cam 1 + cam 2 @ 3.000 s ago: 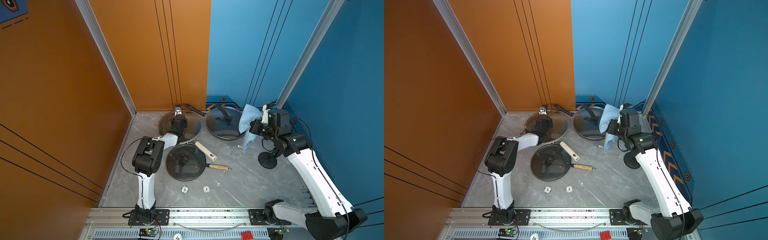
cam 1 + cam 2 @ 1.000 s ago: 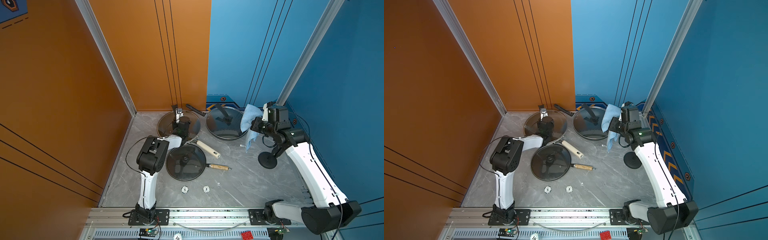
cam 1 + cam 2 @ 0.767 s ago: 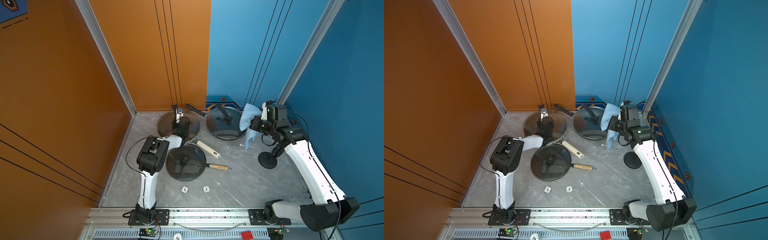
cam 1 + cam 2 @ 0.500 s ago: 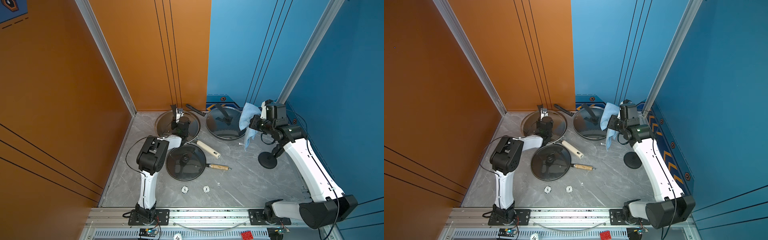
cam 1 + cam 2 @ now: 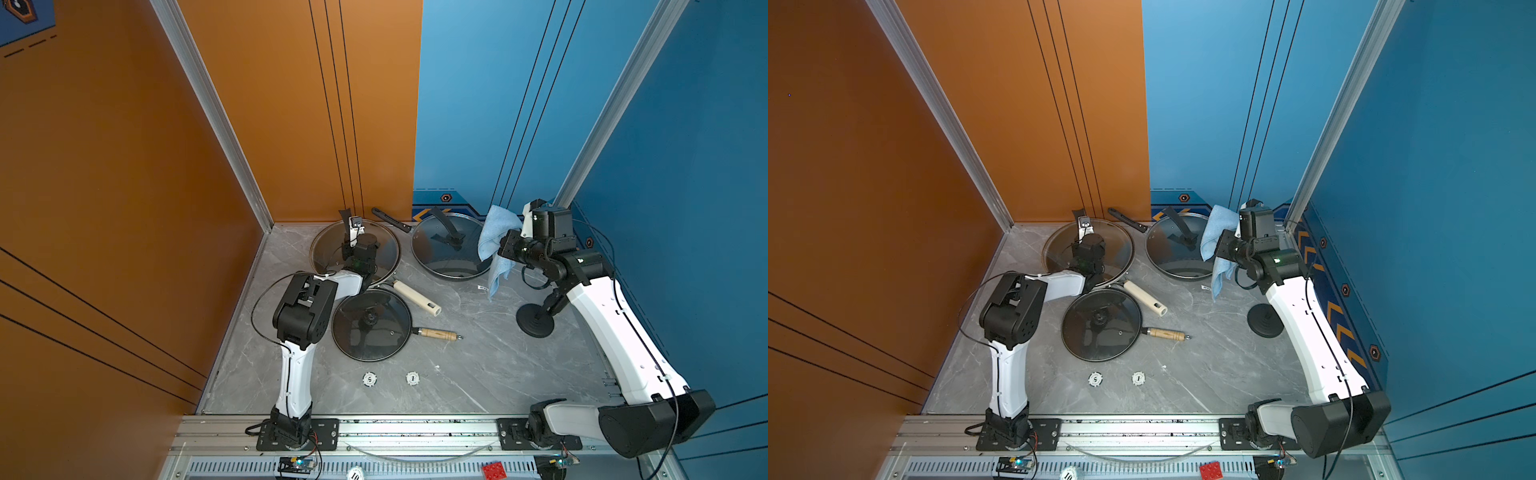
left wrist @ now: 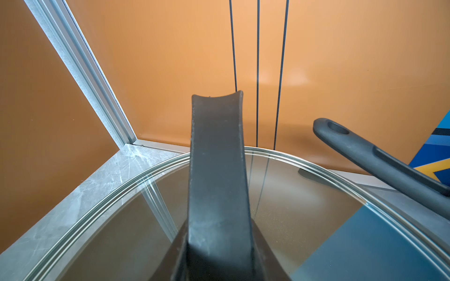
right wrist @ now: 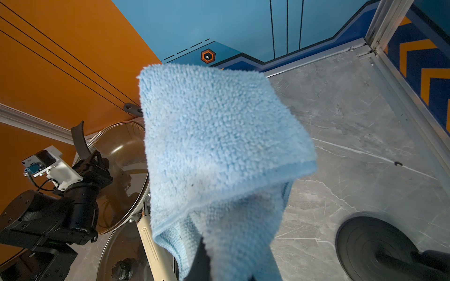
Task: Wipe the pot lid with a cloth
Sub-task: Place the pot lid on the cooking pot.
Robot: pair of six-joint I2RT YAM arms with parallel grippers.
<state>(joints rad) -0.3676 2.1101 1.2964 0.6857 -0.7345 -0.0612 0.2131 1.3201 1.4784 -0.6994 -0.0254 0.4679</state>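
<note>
Left pincer (image 7: 91,161) pinching lid handle (image 6: 216,170) at middle of pot lid (image 5: 382,249). Lid seems tilted toward right arm, likely to offer glass for wiping. Right pincer (image 5: 498,255) pressed together on cloth (image 7: 219,146), which hangs folded in air near 2nd lidded pan (image 5: 449,249), apart from pot lid.

Can barely see the right fingers: mostly buried under the cloth (image 7: 219,150) in the right wrist view, behind its folds in both top views. Blurred at the cloth's near, hanging end. Masked by the cloth in a top view: part of the rim of the second lid (image 5: 440,257). Partly out of frame in the left wrist view: the left fingers. Cropped there at the edges: the lid handle (image 6: 219,182), the lid (image 6: 304,206), the pan handle (image 6: 379,165). Cropped in the right wrist view: the stand (image 7: 375,243).
</note>
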